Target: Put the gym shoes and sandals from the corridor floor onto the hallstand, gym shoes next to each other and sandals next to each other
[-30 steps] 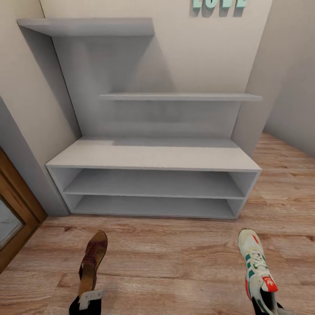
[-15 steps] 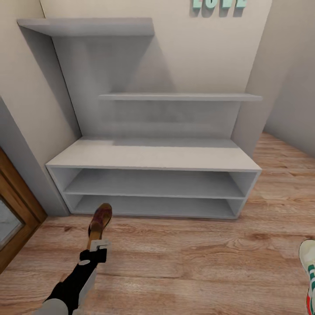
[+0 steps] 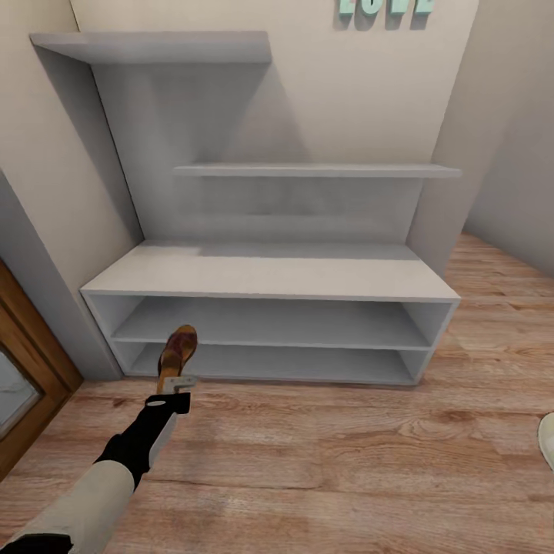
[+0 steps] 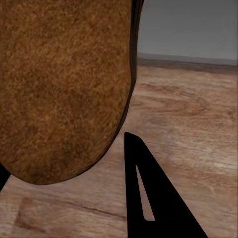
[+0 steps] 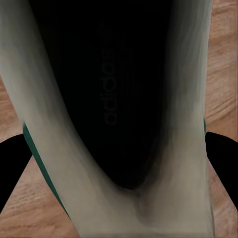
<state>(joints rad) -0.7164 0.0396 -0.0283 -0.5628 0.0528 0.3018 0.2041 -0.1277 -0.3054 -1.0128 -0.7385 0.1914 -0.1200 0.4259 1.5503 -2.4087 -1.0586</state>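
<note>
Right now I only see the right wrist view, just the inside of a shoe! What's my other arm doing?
Observer: Your left pincer holds a brown sandal, toe toward the hallstand.
Operator: Is it on the rack?
Observer: Not yet; the left wrist view shows corridor floor under it.
Operator: Where's my shoe?
Observer: The gym shoe peeks its pale toe in at the head view's right edge, above the floor.

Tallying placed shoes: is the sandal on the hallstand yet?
Not yet. The left gripper holds the sandal in front of the hallstand's lower shelves.
</note>
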